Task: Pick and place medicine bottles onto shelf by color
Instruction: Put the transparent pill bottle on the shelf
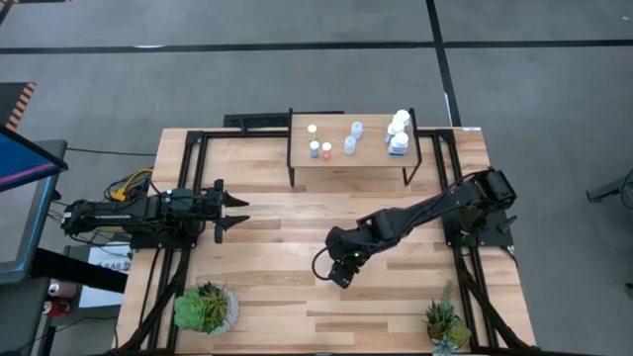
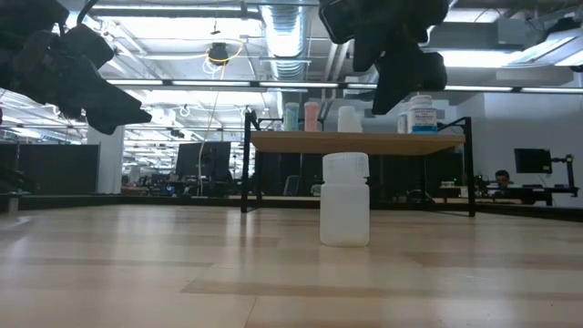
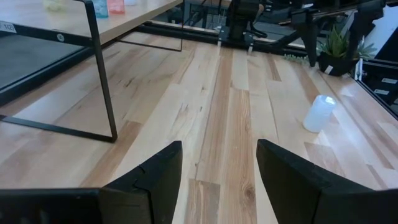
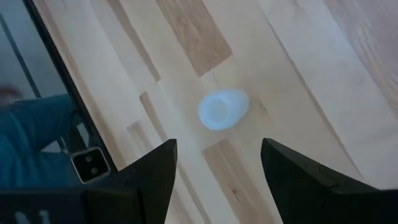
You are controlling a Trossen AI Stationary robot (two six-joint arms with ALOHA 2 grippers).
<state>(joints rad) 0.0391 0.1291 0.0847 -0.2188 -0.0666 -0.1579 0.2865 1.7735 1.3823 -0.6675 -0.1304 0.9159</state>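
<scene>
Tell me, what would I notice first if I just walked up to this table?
Probably the lone white bottle standing on the table, with the right end effector hanging open just above it. Next, the little shelf at the far edge, already holding a row of bottles. The left end effector waits open, off to the side.

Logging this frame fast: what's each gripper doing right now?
Left gripper: open, empty, waiting over the table's left side.
Right gripper: open, empty, hovering above the white bottle on the table.
</scene>
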